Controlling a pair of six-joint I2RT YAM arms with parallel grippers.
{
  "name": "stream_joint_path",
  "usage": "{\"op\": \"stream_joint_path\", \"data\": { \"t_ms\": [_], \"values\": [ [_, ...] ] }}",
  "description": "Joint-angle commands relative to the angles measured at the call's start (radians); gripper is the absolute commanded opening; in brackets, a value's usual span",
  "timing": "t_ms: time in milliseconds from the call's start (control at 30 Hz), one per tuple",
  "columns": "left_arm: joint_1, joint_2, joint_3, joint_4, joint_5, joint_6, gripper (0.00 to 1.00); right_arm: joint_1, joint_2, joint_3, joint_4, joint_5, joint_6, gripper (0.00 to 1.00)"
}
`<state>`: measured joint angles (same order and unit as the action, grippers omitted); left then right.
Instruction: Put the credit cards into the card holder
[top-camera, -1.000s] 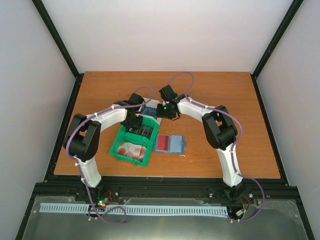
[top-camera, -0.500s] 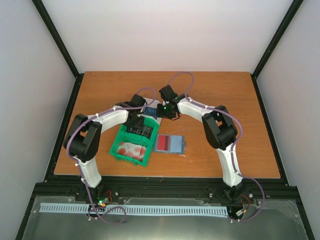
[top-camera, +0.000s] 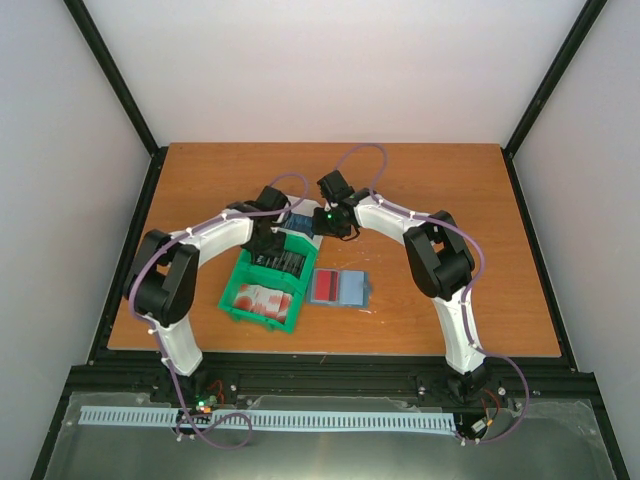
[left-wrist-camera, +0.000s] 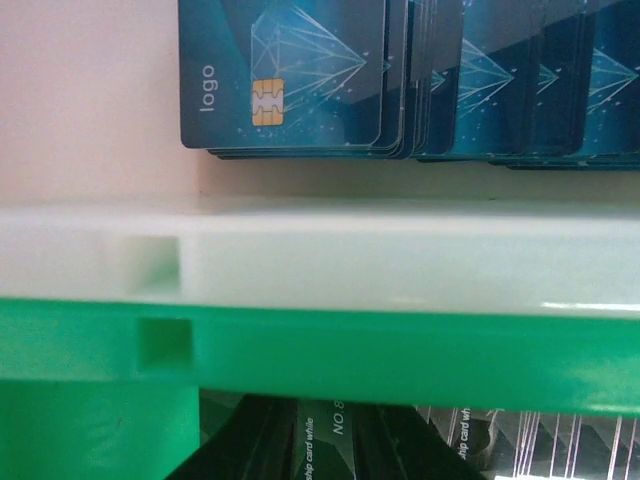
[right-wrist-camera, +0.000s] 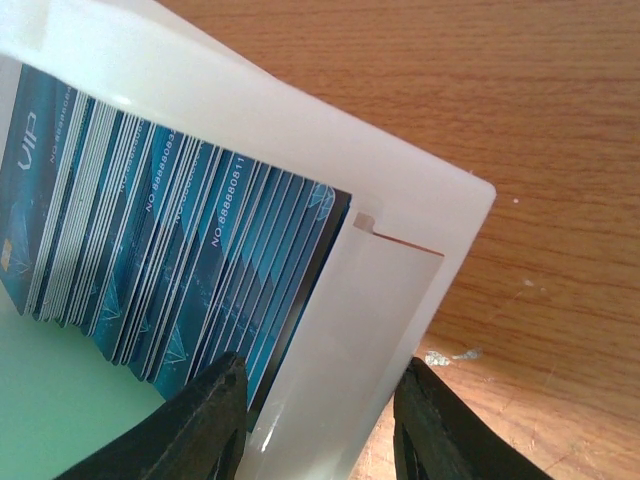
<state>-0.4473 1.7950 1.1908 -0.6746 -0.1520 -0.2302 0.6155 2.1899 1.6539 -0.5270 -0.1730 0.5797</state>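
The card holder (top-camera: 350, 289) lies open on the table with a red card (top-camera: 327, 286) on its left half. My left gripper (top-camera: 268, 240) reaches down into the back of the green bin (top-camera: 232, 293). In the left wrist view its black fingers (left-wrist-camera: 225, 440) flank a dark credit card (left-wrist-camera: 335, 425) printed with white text, and the left gripper (left-wrist-camera: 320, 425) is still part open. My right gripper (top-camera: 335, 225) is shut across the side wall of the white bin (right-wrist-camera: 370, 300). One finger is inside next to the blue credit cards (right-wrist-camera: 150, 250), the other outside.
The green bin (left-wrist-camera: 400, 350) holds red cards (top-camera: 265, 298) at the front and dark cards (top-camera: 288, 262) at the back. The white bin (left-wrist-camera: 380, 250) butts against its far side, with blue cards (left-wrist-camera: 290, 75) standing in it. Bare wood lies to the right (right-wrist-camera: 520, 150).
The left arm's forearm has shifted slightly while its gripper stays down in the green bin's back part. The right arm and the card holder have not moved.
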Motion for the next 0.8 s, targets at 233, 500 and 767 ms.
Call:
{"op": "stream_joint_path", "data": {
  "t_ms": [233,500,767],
  "values": [
    [0.041,-0.039,0.029,-0.084,-0.073,-0.011,0.19,0.015,0.038,-0.006,-0.078,0.025,-0.058,0.39],
    [0.041,-0.057,0.029,-0.086,-0.108,-0.021,0.18,0.015,0.039,-0.006,-0.079,0.022,-0.061,0.39],
    [0.042,-0.057,0.013,-0.089,-0.137,-0.018,0.17,0.016,0.039,-0.007,-0.078,0.023,-0.064,0.39]
  ]
}}
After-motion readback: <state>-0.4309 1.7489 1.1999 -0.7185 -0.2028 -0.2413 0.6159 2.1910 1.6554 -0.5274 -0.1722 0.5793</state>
